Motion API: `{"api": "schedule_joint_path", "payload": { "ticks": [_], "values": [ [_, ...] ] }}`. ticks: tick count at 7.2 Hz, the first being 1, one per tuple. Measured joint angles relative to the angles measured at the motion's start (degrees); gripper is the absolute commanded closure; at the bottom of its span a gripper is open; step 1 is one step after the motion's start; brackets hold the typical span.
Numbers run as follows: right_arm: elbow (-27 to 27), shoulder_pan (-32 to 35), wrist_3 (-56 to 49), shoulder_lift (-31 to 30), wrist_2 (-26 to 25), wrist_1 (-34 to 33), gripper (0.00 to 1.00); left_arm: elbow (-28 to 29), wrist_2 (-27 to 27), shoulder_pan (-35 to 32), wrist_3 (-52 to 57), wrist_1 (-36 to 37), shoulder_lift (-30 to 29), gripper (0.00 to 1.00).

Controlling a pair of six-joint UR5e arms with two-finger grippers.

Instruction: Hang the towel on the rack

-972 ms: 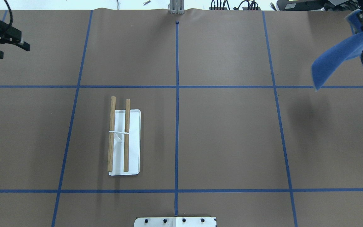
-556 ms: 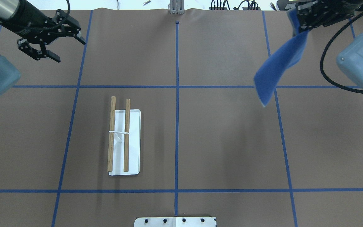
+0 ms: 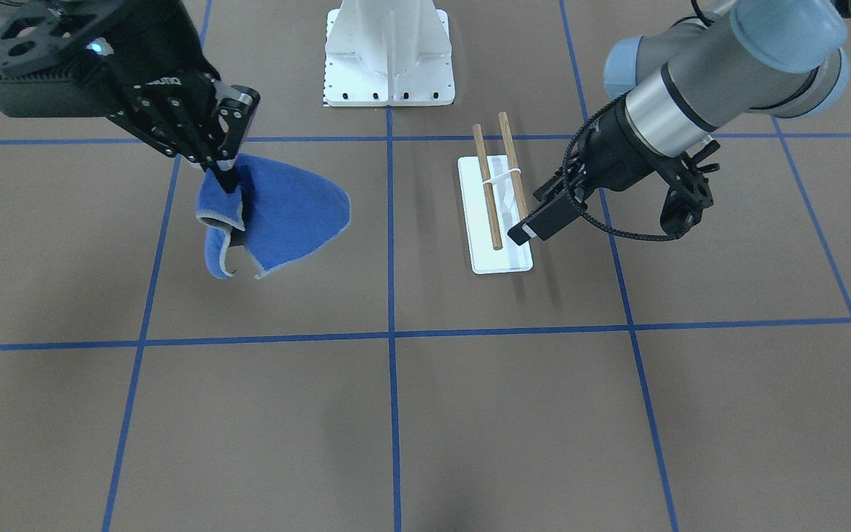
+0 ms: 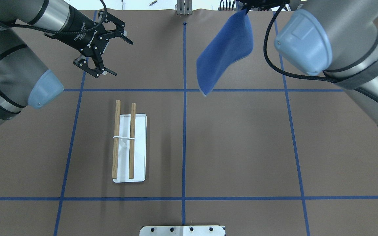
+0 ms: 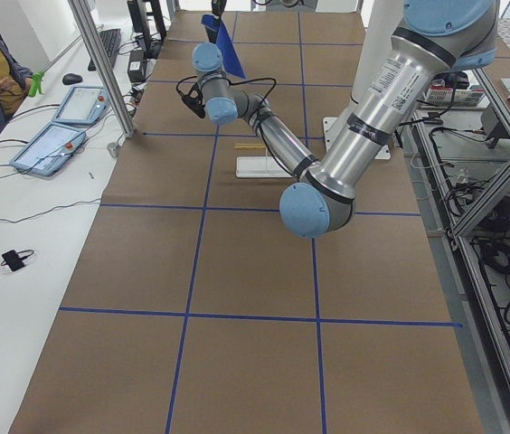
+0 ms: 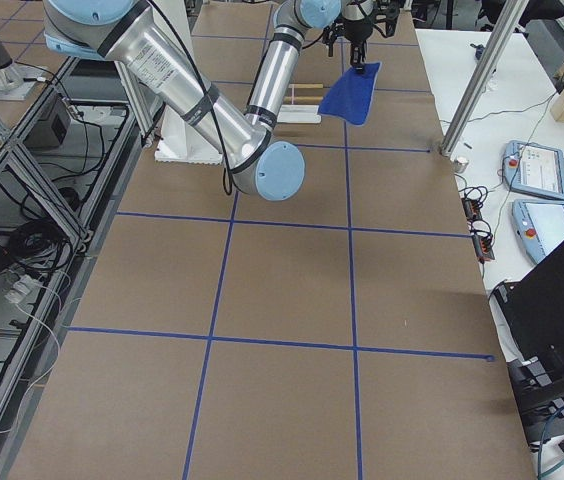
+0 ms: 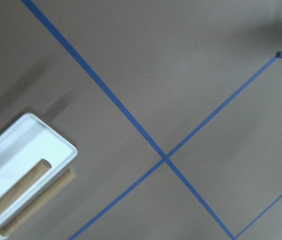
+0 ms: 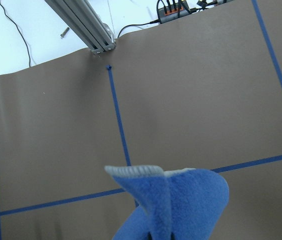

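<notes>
Well, the biggest thing here is the brown table, with blue tape lines that cut it into big squares. Over it reach two thick grey arms. The right arm comes in from the robot's right side and stretches over the middle of the table. The left arm comes in from the other side and bends in over its own half. At the robot's edge of the table stands a white bolted stand.

Next comes the towel. It hangs in the air and does not touch the table. It is on the robot's right of the middle blue line, over the middle part of the table. Its bright blue side shows, and a pale grey edge runs round it. One side curls under.

The rack sits flat on the table in the left half, well apart from the towel. Its two brown sticks lie side by side over the white base.

The right claw is squeezed tight on the top of the towel and holds it up. The left claw is spread wide with nothing in it. It hangs in the air past the far end of the rack and is not touching it.
</notes>
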Motion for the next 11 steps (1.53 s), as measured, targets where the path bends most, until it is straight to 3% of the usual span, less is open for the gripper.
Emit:
{"api": "schedule_joint_path", "payload": {
  "ticks": [4,11],
  "values": [
    [-2.4,-3.4,4.1,3.0,-2.7,4.3,1.0,0.1,4.8,5.1,-13.6,-3.6,-4.0,0.02],
    [-1.5,-4.7,6.8,4.6,-3.1,4.9,1.0,0.0,6.5,6.4,-14.8,-4.4,-5.4,0.02]
  ]
}}
